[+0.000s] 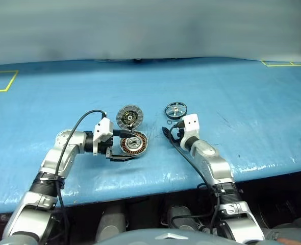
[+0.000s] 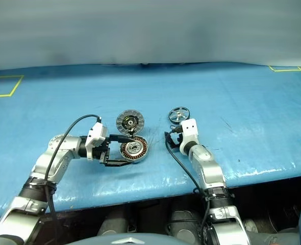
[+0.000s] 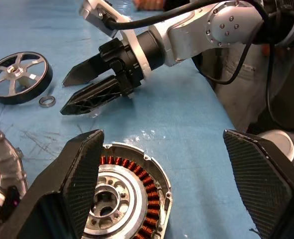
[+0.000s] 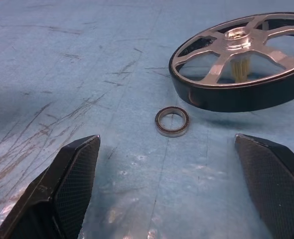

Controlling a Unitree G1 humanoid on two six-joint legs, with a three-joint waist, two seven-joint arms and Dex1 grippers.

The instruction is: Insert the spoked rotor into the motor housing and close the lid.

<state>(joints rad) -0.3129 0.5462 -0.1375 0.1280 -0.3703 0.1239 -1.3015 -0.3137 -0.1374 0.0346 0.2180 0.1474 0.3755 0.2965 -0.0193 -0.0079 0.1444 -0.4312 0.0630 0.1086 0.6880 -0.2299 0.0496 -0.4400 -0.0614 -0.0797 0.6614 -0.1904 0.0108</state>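
One motor housing point(image 1: 134, 144) lies on the blue table point(image 1: 242, 102), and everything else is placed from it. It is a round, shallow silver-grey cup, open face up, with a ring of copper-coloured windings around a bright metal hub. One lid point(image 1: 129, 117), a round grey disc hinged to the housing's far edge, stands tipped open and shows radial grey segments around a dark centre. One spoked rotor point(image 1: 176, 109) rests on the table to the right of the housing and a little farther back, apart from it; it is a small wheel with a smooth black outer ring, flat silver spokes and a silver hub. One small metal ring point(image 4: 172, 121), thin, dark-edged and shiny, lies flat just beside the rotor on its near side, not touching it. Two grippers are at work, each with two black fingers of tapered shape and a fine meshed texture. The left gripper point(image 1: 121, 145) comes in from the housing's left with its fingers spread wide, one on the far side and one on the near side of the housing, holding nothing. The right gripper point(image 3: 79, 92) sits to the right of the housing, near the small ring and the rotor, its fingers spread apart and empty. The table covering is a scuffed, slightly glossy blue sheet.
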